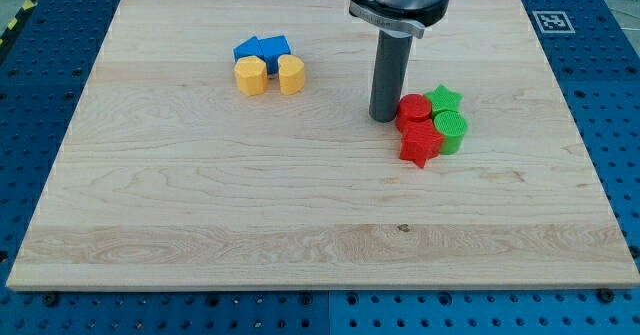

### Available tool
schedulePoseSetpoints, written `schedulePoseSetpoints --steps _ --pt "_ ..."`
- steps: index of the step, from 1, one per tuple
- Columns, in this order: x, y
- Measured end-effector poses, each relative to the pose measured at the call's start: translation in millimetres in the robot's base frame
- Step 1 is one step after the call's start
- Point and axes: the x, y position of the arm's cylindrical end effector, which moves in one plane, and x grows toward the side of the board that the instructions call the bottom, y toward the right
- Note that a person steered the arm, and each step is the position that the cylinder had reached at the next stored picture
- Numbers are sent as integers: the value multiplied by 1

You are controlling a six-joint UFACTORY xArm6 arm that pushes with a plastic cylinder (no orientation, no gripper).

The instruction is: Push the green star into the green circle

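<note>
Right now my tip [384, 118] rests on the wooden board [200, 205], holding nothing, just at nine o'clock of the red cylinder [413, 110]. At that cylinder's two o'clock the green star [443, 99] touches the green circle [452, 129] at its six o'clock. At the circle's nine o'clock sits a red star [420, 144].

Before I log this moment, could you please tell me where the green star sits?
The green star is on the view's right, at the top of a tight cluster, touching the red circle on its left and the green circle just below it.
</note>
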Motion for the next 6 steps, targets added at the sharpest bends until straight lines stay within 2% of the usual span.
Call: schedulePoseSetpoints --steps 2,3,5,6 --pt "-14 -2" --pt "-37 4" --pt "-23 66" --pt "-3 69"
